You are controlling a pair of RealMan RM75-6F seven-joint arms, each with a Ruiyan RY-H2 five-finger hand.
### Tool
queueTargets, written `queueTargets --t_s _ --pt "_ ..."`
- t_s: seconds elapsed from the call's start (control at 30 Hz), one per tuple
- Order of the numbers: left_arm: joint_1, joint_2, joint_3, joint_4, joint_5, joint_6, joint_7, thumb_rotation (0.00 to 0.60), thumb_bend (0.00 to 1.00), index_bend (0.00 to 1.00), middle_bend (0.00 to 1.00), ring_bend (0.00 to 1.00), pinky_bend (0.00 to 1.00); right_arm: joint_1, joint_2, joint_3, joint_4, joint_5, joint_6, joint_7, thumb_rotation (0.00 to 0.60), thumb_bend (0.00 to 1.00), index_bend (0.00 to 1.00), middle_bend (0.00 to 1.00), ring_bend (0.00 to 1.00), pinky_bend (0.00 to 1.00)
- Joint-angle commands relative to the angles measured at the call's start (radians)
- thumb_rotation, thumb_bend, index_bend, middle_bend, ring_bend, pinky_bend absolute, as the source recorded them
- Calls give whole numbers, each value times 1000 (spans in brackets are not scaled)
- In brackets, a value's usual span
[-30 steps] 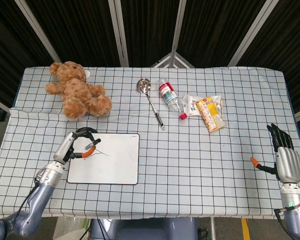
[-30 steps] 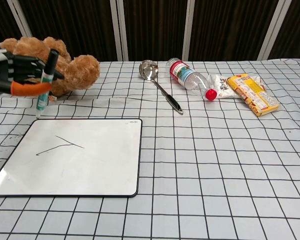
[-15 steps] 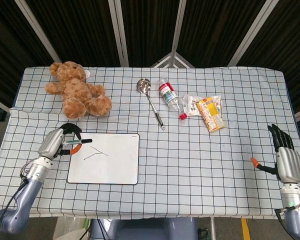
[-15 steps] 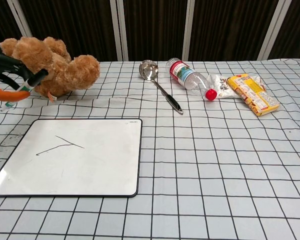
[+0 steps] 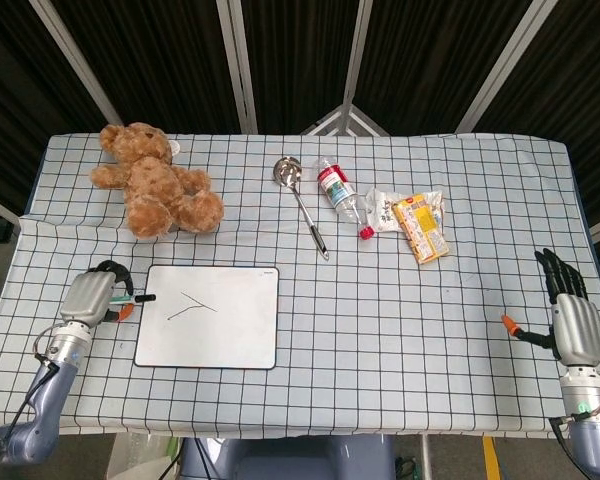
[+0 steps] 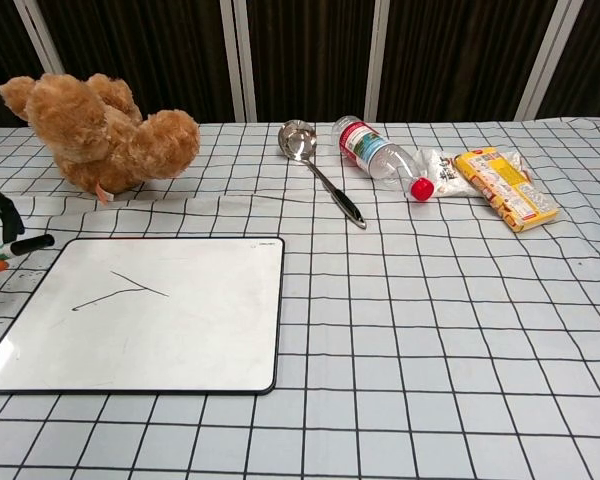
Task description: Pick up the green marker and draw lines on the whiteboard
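Green marker (image 5: 132, 297) lies level in the left hand (image 5: 90, 297), fingers wrapped round it, black back end toward the white rectangular whiteboard (image 5: 212, 316) beside it.

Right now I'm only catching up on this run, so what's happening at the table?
The left hand holds the green marker just off the left edge of the whiteboard, which already carries a couple of drawn lines. The right hand rests open at the table's far right, holding nothing.

table (image 5: 460, 330) w/ checked cloth: whiteboard (image 5: 230, 335) front-left, teddy bear (image 5: 155, 190) back-left, ladle (image 5: 302, 205), bottle (image 5: 340, 195) and snack packet (image 5: 421, 227) at back centre-right.
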Motion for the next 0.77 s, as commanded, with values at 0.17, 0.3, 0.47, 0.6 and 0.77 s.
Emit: queueTargets --t_s 0.17,0.3,0.47,0.6,0.77 --pt "2 -21 -8 -2 -17 -2 -1 600 199 487 37 2 88 1 0 0 1 0 -1 -1 600 209 0 0 0 0" --pt "6 -18 -13 -16 -13 1 -17 600 152 367 3 0 41 0 1 -1 0 0 -1 -1 600 210 0 0 0 0" --pt "24 18 -26 -81 5 33 -52 600 111 114 0 0 32 -1 3 -1 1 -1 -2 4 600 209 0 0 0 0" --pt "58 80 -31 -176 40 100 -69 600 88 76 0 0 24 -1 6 -4 4 -8 -2 6 600 210 0 0 0 0" --pt "127 165 8 -250 127 217 -57 600 78 42 0 0 3 1 4 -8 11 -23 3 -3 600 210 0 0 0 0"
